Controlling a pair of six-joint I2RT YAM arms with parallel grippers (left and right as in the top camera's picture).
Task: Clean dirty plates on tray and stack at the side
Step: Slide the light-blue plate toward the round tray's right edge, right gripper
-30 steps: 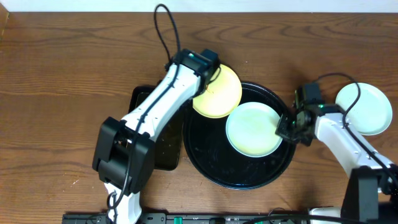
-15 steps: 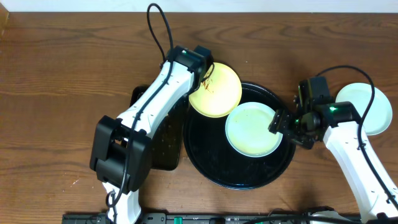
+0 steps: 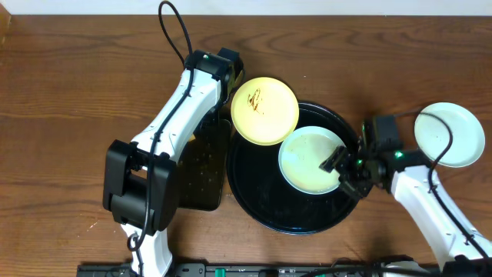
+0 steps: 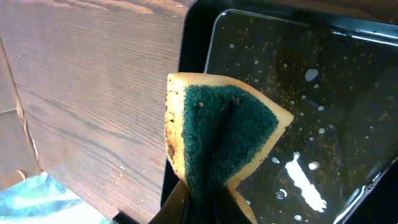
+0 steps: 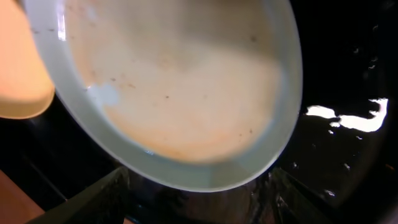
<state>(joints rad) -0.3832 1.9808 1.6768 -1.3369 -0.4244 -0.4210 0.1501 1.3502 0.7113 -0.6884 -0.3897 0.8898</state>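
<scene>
No readable text, label, brand, number or sign shows in any view.

The yellow plate (image 3: pixel 265 111) is pale lemon with a small brown scribbled smear. 2 others are pale mint: the mint plate (image 3: pixel 311 160) on the glossy black tray (image 3: pixel 296 219) (its middle looks creamy beige up close) and the side plate (image 3: pixel 450 135). The sponge (image 4: pixel 217 134) is dark green, edged in brown-speckled yellow. The rectangular tray (image 4: pixel 323 93) is black with white droplets. The table (image 3: pixel 69 115) is brown wood grain.
</scene>
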